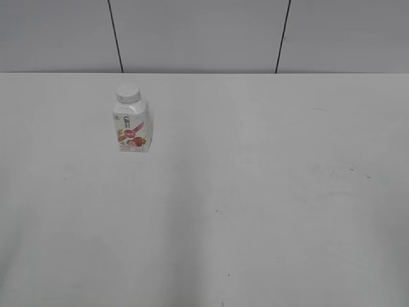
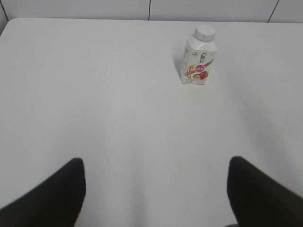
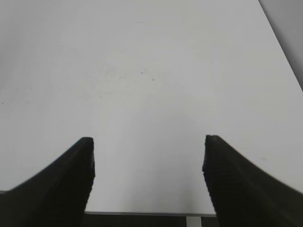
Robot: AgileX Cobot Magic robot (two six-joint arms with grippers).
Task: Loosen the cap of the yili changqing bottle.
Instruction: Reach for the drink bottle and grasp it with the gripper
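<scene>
The yili changqing bottle (image 1: 132,125) stands upright on the white table, left of middle and toward the back. It is squat and white with a red-pink fruit label. Its white round cap (image 1: 128,93) sits on the neck. The bottle also shows in the left wrist view (image 2: 199,59), far ahead and to the right, with its cap (image 2: 205,32) on. My left gripper (image 2: 155,163) is open and empty, far from the bottle. My right gripper (image 3: 147,142) is open and empty over bare table. Neither gripper shows in the exterior view.
The white table (image 1: 255,192) ends at a grey panelled wall (image 1: 204,35) at the back. In the right wrist view the table's near edge (image 3: 147,213) lies just under the jaws and its right edge (image 3: 284,56) runs close by.
</scene>
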